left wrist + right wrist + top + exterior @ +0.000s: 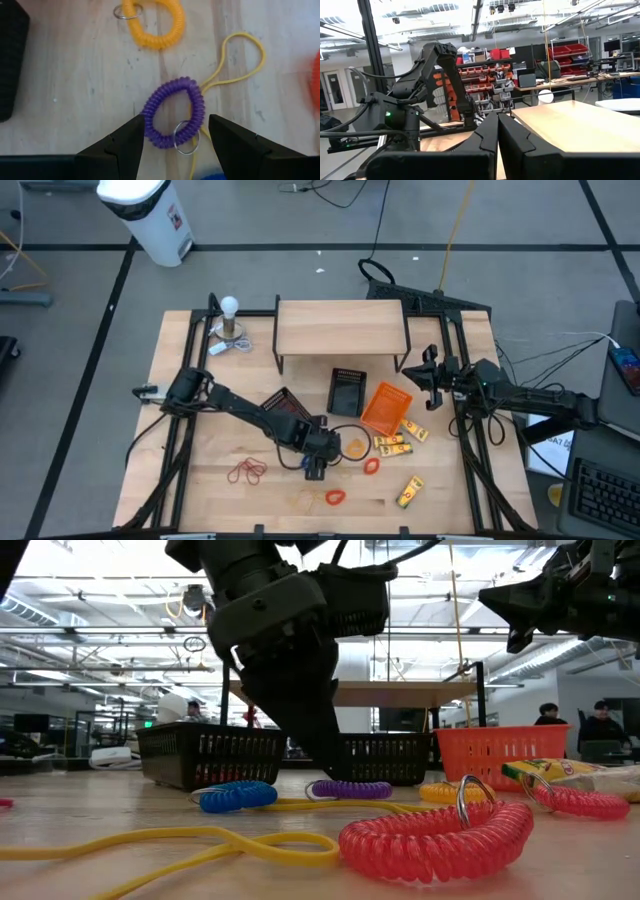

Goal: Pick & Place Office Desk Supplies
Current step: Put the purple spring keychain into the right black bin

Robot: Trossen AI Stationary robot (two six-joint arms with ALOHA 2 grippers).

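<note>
My wooden bench [200,480] carries two black mesh trays [347,391] and an orange tray [385,406] near its centre. My left claw [175,137] hangs part open over a purple coil loop [172,117], empty, around six o'clock. My right claw [497,135] waits shut at three o'clock. Red loops [246,471] and yellow packets [394,444] lie loose; by my reckoning, most sorting remains.

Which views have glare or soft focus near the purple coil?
Low view: bright ceiling backlight, left gripper a dark silhouette, near red coil soft. Left wrist view: even light, purple coil sharp, open fingers flank it.
</note>
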